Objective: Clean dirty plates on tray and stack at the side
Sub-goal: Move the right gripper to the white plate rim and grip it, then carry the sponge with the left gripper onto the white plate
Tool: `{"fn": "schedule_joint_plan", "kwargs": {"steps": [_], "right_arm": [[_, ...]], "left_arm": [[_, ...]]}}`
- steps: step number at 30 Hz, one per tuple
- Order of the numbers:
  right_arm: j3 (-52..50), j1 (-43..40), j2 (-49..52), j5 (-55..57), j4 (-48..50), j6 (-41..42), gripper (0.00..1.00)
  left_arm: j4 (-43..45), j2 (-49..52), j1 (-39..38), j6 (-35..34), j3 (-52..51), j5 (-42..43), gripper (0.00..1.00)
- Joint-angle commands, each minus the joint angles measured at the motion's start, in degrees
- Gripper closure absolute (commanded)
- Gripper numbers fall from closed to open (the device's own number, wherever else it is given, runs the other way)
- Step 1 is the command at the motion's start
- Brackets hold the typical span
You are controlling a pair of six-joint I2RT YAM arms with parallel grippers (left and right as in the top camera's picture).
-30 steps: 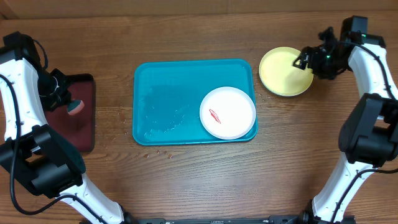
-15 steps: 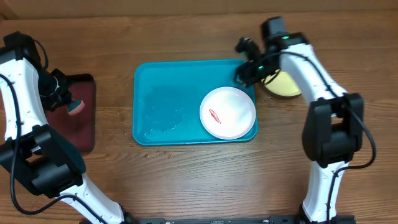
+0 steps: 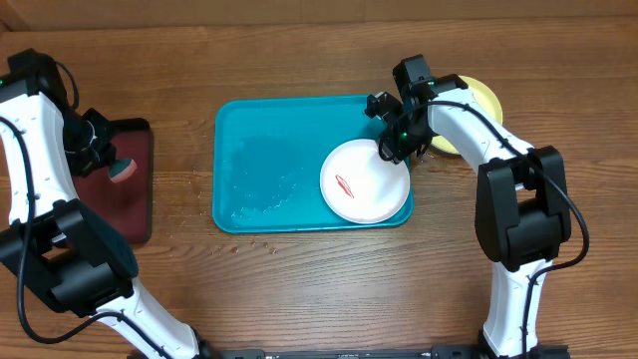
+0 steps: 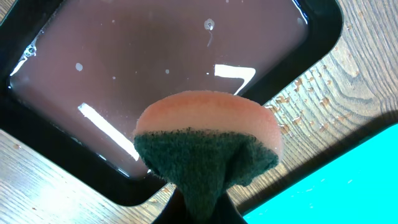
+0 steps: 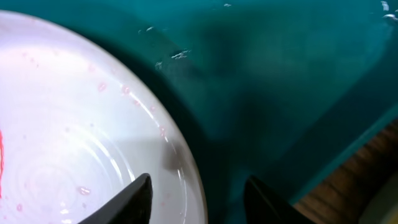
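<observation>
A white plate (image 3: pixel 365 181) with a red smear lies in the right end of the turquoise tray (image 3: pixel 269 160). The yellow-green plate (image 3: pixel 480 100) lies on the table right of the tray, partly hidden by my right arm. No light blue plate shows. My right gripper (image 3: pixel 391 150) is open, its fingers straddling the white plate's far rim (image 5: pixel 193 193), one finger over the plate and one over the tray floor (image 5: pixel 280 93). My left gripper (image 3: pixel 112 166) is shut on a pink and green sponge (image 4: pixel 208 146) above the maroon tray (image 4: pixel 155 68).
The small black-rimmed maroon tray (image 3: pixel 125 189) holds liquid at the table's left edge. Water drops and crumbs lie on the turquoise tray's left half and on the wood near its corner (image 3: pixel 254 239).
My right gripper left the yellow-green plate at the right and moved left to the white plate's far rim on the tray. The left arm has not moved.
</observation>
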Motion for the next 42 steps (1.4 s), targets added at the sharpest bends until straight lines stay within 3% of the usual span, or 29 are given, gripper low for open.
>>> {"fn": "schedule_joint_plan", "kwargs": {"steps": [1, 6, 17, 22, 28, 34, 38, 42], "right_arm": [[-0.3, -0.2, -0.8, -2.0, 0.4, -0.4, 0.57], [-0.3, 0.0, -0.8, -2.6, -0.5, 0.8, 0.65], [-1.5, 0.0, -0.8, -2.2, -2.5, 1.6, 0.67], [-3.3, 0.1, -0.8, -2.4, -1.2, 2.3, 0.79], [-3.8, 0.4, -0.8, -4.6, 1.4, 11.2, 0.96], [-3.8, 2.9, -0.8, -11.5, 5.4, 20.5, 0.96], [-3.8, 6.3, -0.8, -11.0, 9.5, 29.7, 0.96], [-3.8, 9.0, -0.8, -6.5, 12.3, 32.6, 0.95]], "left_arm": [[0.1, -0.7, -0.4, 1.1, -0.2, 0.5, 0.96], [0.0, -0.7, -0.4, 1.8, -0.2, 1.8, 0.96], [0.0, -0.7, -0.4, 2.6, -0.2, 3.3, 0.96], [0.1, -0.7, -0.4, 5.1, -0.2, 6.6, 0.96], [0.1, -0.7, -0.8, 7.5, -0.2, 11.3, 0.96], [0.1, -0.7, -4.4, 9.1, -0.2, 14.1, 0.96], [0.4, -0.7, -9.3, 10.2, -0.2, 14.0, 0.96], [0.6, -0.3, -14.5, 10.1, -0.2, 14.0, 0.96]]}}
